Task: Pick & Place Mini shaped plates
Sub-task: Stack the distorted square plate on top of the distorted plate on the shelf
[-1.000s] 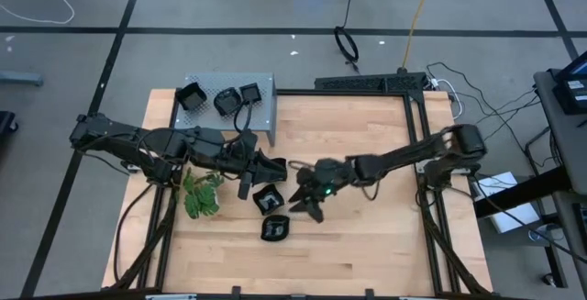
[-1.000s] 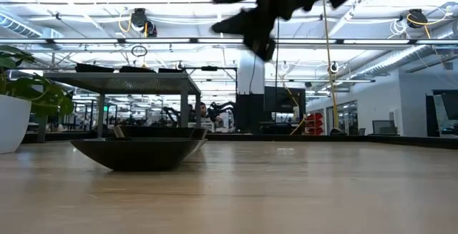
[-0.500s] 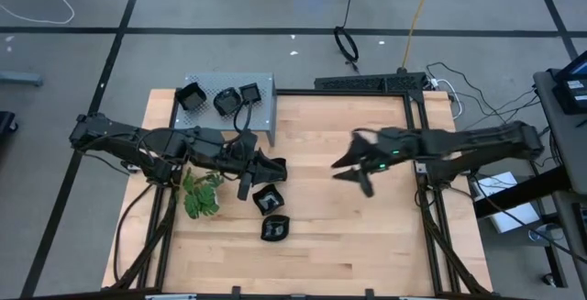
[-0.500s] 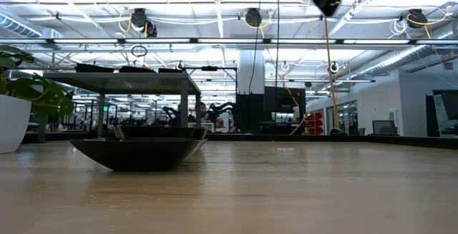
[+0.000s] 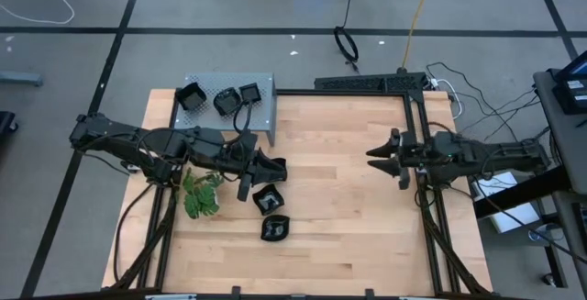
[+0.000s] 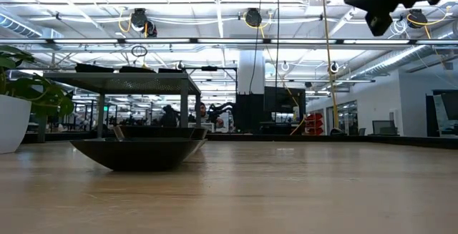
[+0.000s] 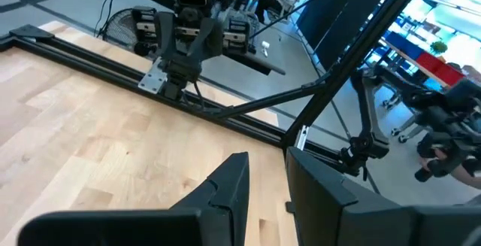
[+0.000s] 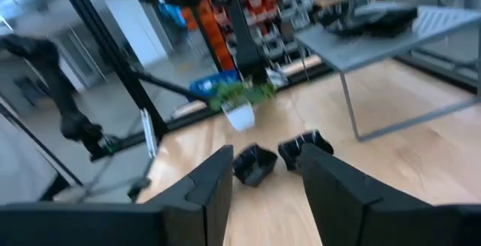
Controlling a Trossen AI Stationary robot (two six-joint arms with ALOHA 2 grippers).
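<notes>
Pale wooden tabletop (image 5: 348, 236) carries three mini shaped plates: a squarish glossy black dish (image 5: 267, 197), another black dish (image 5: 275, 229) just beside it and a third partly hidden under the left gripper, all resting flat with rims up. Three more black dishes (image 5: 223, 102) sit on the grey perforated shelf (image 5: 264, 89). One green plant (image 5: 202, 194) stands near the left gripper (image 5: 275, 166), fingers narrowly parted, empty. The right gripper (image 5: 381, 155), open and empty, hangs at the table's right edge.

Lighting bright, even, from overhead ceiling strip lights (image 6: 215, 42), which glare white in the low view. Table (image 5: 348, 199) shadows soft and short. Right wrist view heavily motion-blurred; left wrist view sharp, its near fingers (image 7: 225, 193) slightly soft.
</notes>
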